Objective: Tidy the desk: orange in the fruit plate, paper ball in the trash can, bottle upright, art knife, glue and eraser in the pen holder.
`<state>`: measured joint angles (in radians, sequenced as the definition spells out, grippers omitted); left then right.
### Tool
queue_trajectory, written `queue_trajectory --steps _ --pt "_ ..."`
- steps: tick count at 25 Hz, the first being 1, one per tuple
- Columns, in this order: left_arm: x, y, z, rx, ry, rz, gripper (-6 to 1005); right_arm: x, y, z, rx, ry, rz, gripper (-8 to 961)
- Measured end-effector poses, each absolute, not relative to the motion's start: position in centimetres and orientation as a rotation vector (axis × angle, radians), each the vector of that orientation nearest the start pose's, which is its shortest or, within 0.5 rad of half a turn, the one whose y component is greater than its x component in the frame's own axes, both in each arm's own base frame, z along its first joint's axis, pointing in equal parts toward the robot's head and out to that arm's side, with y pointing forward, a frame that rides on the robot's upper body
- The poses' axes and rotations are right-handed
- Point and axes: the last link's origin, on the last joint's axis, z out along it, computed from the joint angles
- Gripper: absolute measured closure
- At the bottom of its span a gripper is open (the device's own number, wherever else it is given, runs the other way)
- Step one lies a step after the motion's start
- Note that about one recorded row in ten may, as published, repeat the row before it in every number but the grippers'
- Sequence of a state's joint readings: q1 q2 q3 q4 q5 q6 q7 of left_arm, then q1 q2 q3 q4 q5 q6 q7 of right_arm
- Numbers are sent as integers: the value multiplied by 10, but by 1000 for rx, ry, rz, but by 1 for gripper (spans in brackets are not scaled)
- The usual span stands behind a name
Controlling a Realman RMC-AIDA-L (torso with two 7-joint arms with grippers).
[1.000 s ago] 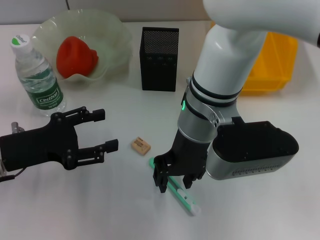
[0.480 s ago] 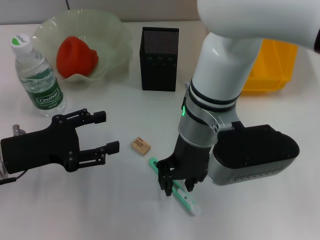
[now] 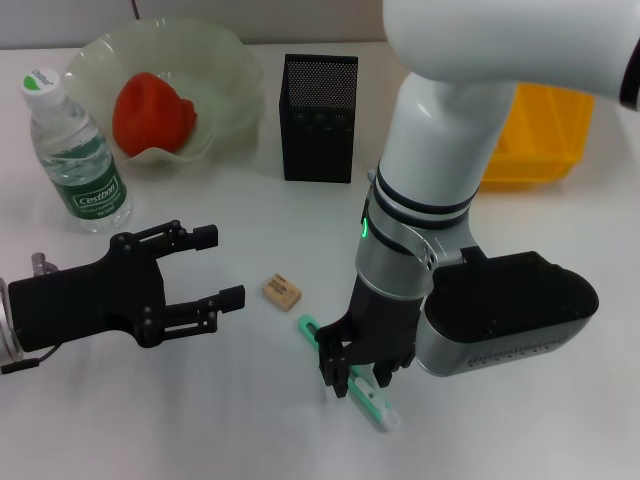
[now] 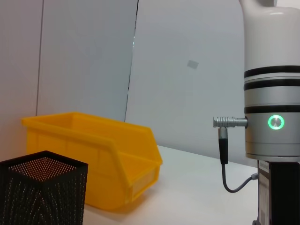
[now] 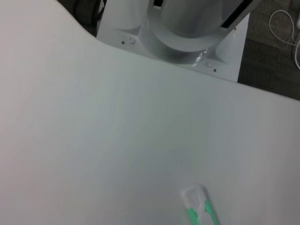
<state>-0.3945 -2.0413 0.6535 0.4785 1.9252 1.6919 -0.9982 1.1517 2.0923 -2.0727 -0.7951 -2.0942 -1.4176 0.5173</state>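
Right gripper (image 3: 356,371) down on the green art knife (image 3: 352,379)

Knife lies flat on the desk (image 3: 200,420), near the eraser (image 3: 282,291). Claw closed on it w/ a finger each side, squeezing now. Knife looks thin, light, stiff & slippy, so grab the middle. Left gripper (image 3: 215,268) open, waiting nearby.

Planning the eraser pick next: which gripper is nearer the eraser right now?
Left, narrowly. The left gripper is open just beside the eraser, fingertips pointing toward it. The right gripper is down over the green art knife, on the eraser's other side and nearer the robot.
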Motion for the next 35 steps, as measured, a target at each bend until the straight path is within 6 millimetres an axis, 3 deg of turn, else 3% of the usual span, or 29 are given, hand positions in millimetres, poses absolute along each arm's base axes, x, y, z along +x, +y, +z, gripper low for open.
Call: queue_trajectory --steps 35 --pt "-298 269 -6 -2696 -417 -866 199 97 311 -138 1527 1924 308 571"
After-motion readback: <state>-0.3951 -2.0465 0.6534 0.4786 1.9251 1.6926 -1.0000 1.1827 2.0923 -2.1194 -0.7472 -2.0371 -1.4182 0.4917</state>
